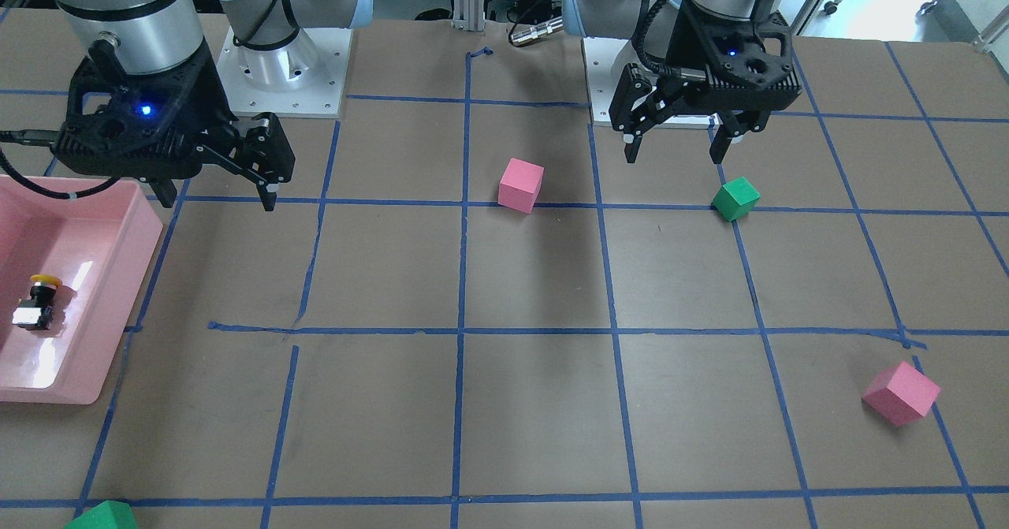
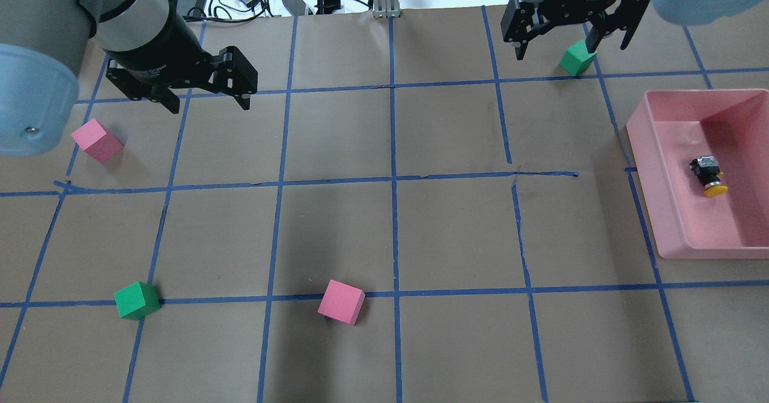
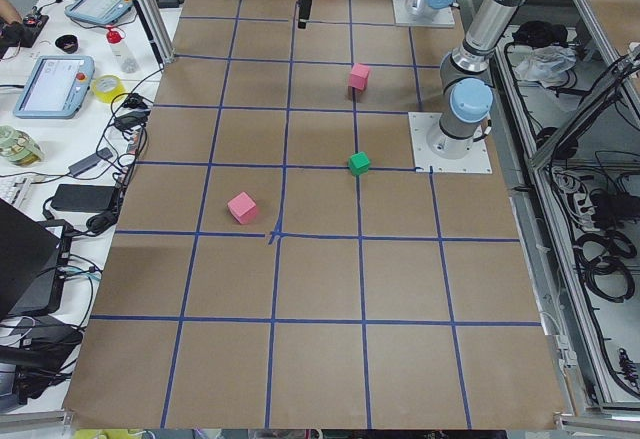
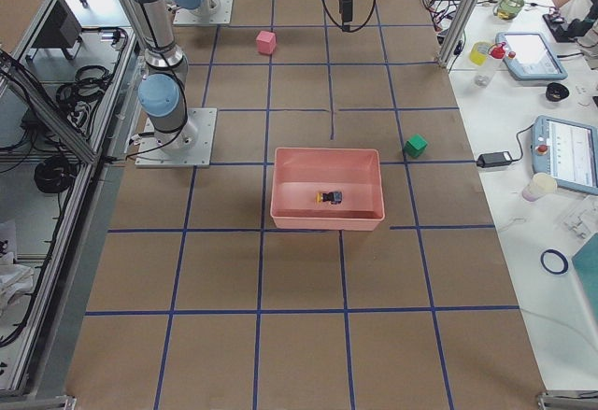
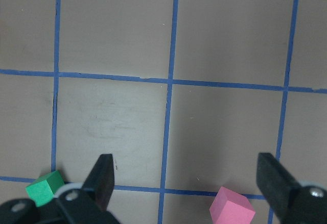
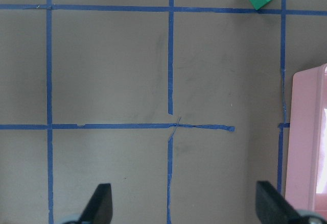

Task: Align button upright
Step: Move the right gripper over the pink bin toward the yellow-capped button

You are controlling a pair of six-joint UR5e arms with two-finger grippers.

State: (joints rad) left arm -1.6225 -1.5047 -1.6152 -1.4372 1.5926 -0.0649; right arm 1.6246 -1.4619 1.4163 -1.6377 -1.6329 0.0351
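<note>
Two grippers are hanging above the table (image 2: 450, 229) as I am watching; the left gripper (image 2: 209, 104) is holding its jaws spread wide with nothing between them, and the right gripper (image 1: 218, 198) is doing the same, wide and empty. The button (image 2: 709, 176) is lying on its side on the floor of the tray (image 2: 655, 175), at the table's right end, its yellow cap pointing toward the robot's edge and its block base pointing away; nothing is touching it. The right wrist camera is catching only the tray's rim at its edge, so that gripper is hanging apart from the button. One green cube (image 2: 578, 59) is sitting at the far side; a second green cube (image 2: 137, 300) and two pink cubes (image 2: 96, 140) (image 2: 341, 301) are sitting scattered over the grid.
</note>
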